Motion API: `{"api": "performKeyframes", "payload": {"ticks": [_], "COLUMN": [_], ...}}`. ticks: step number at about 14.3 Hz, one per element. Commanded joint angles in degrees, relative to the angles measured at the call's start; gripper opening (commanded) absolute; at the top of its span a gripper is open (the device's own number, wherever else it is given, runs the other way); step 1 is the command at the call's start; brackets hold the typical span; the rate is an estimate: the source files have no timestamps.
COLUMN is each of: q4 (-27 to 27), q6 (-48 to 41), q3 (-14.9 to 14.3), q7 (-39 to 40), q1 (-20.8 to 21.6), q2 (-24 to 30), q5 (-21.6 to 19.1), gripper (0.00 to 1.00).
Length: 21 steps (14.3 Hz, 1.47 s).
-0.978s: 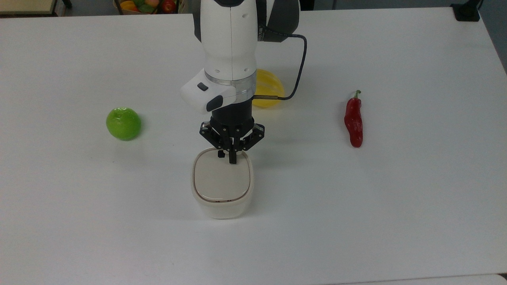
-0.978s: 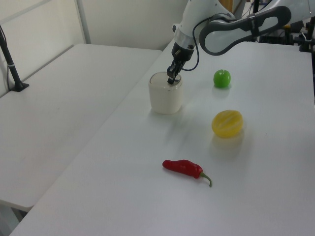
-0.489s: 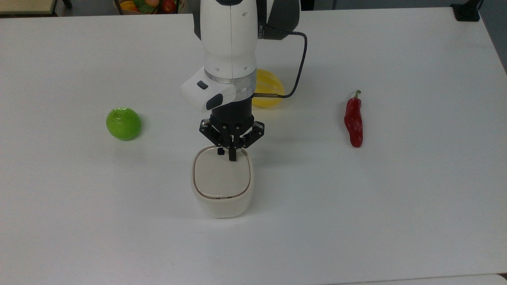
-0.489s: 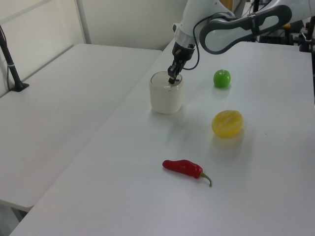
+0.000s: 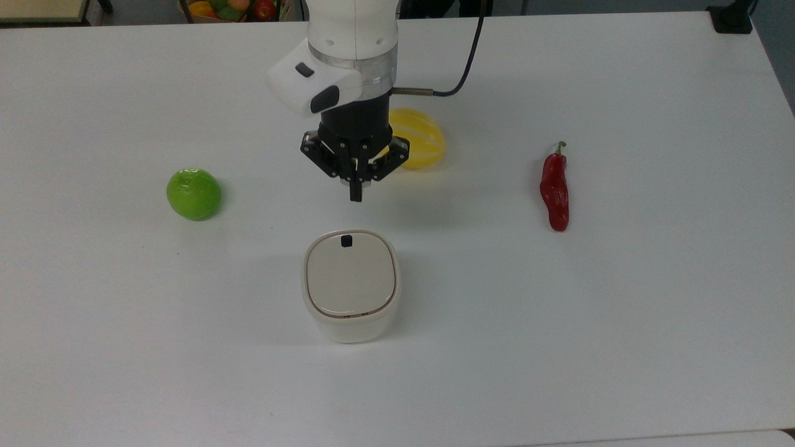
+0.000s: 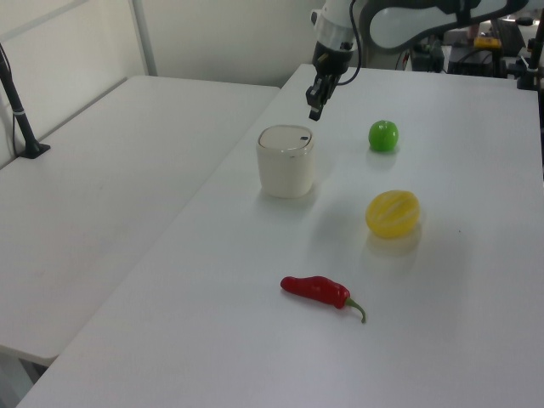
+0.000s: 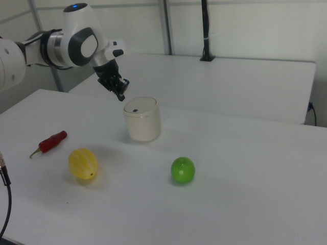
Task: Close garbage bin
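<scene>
On the white table (image 5: 621,310) the garbage bin (image 5: 351,287) stands with its beige lid (image 5: 351,275) flat down, a green apple (image 5: 194,194) off to the top view's left of it, while the gripper (image 5: 355,194) hangs above and apart from the bin, fingers pressed together on nothing.

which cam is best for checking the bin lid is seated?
Top view: the flat beige lid of the cream-white plastic garbage bin faces the camera, its whole rim seam visible and even. The left view and right view show the lid foreshortened, lying flat.
</scene>
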<state>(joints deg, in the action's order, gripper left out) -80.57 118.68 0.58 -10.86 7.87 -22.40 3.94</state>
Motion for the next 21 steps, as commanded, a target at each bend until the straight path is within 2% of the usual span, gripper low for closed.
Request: {"api": "performKeyframes", "payload": {"ticks": [1,3,5,6,8,11,12,15,21], "q4": [-4.32,-7.92,-12.57,-14.33,-14.61,-14.52,-14.52,-14.35,-14.17], "q6": [-10.55,-15.82,-19.52,-22.75,-26.55,-28.32,-28.06,-27.62,-26.83], "q3": [-0.84,-0.84,-0.76,-0.76,-0.76,-0.84,-0.84,-0.76,-0.76], "q7": [1.1,1.19,1.19,1.19,1.71,2.07,2.77,4.27,4.27], "q1": [0.22,-1.18,-1.71,-2.5,-2.86,-3.21,-3.3,-3.04,-3.12], "q2": [7.97,13.5,19.57,22.29,23.11,23.63,23.46,22.84,22.93], "q5": [0.89,1.15,1.15,0.98,0.8,0.45,0.54,1.07,1.15], "gripper": [0.0,0.0,0.05,0.22,0.25,0.46,0.91,1.0,1.0]}}
